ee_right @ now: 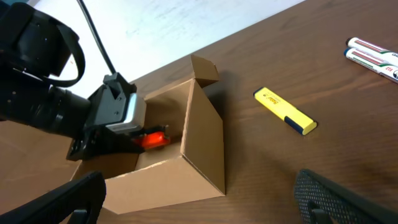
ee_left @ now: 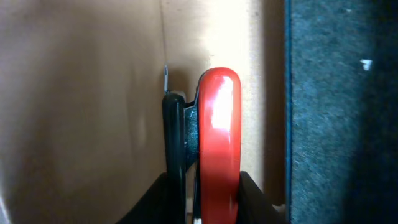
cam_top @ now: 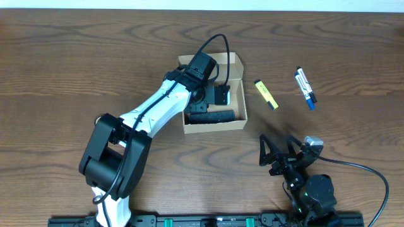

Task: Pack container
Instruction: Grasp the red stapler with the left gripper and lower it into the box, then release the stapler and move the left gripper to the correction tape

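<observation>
With the container [cam_top: 214,125] mid-table and the left pincer [ee_left: 206,177] inside it astride a red item [ee_left: 219,124], gripping or releasing I cannot tell, a snagged lift-out could tip the box, while the right pincer [cam_top: 278,157] stands open.

Wood-grain table carrying a box and three pens.
The dark brown table [cam_top: 76,57] bears an open tan cardboard box [cam_top: 214,125] near its middle. A yellow highlighter [cam_top: 266,94] lies just beside the box on the right. Farther right, two white-bodied markers [cam_top: 306,88], one with a blue end and one with a black end, lie side by side.
</observation>
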Controlling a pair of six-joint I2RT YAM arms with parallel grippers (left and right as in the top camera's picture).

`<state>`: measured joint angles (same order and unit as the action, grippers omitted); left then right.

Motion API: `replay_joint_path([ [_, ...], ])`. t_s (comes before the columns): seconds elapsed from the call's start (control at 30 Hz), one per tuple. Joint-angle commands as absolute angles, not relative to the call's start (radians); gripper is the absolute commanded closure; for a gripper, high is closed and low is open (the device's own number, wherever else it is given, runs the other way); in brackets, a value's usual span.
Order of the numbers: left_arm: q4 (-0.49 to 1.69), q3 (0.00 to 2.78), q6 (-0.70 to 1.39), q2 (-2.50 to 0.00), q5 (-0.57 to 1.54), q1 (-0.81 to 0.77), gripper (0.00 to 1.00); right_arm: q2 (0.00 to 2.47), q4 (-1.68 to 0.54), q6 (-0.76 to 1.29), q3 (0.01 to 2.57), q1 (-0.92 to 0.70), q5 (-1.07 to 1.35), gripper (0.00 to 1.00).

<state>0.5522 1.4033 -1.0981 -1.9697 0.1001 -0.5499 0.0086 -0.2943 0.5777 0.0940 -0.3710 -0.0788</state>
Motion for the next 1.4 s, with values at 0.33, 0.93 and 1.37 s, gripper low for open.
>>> replay_joint_path([
  [0.33, 0.543, 1.423, -0.949, -1.897, 0.094, -0.544, 0.46, 0.009, -0.296, 0.587, 0.091, -0.360, -0.085, 0.01],
  [0.93, 0.712, 1.423, -0.220, -1.393, -0.248, -0.439, 0.04, 0.009, -0.296, 0.587, 0.091, -0.360, -0.085, 0.01],
  [1.37, 0.878, 1.423, -0.128, -1.354, -0.146, -0.361, 0.05, 0.009, -0.296, 0.587, 0.091, -0.360, -0.085, 0.01],
])
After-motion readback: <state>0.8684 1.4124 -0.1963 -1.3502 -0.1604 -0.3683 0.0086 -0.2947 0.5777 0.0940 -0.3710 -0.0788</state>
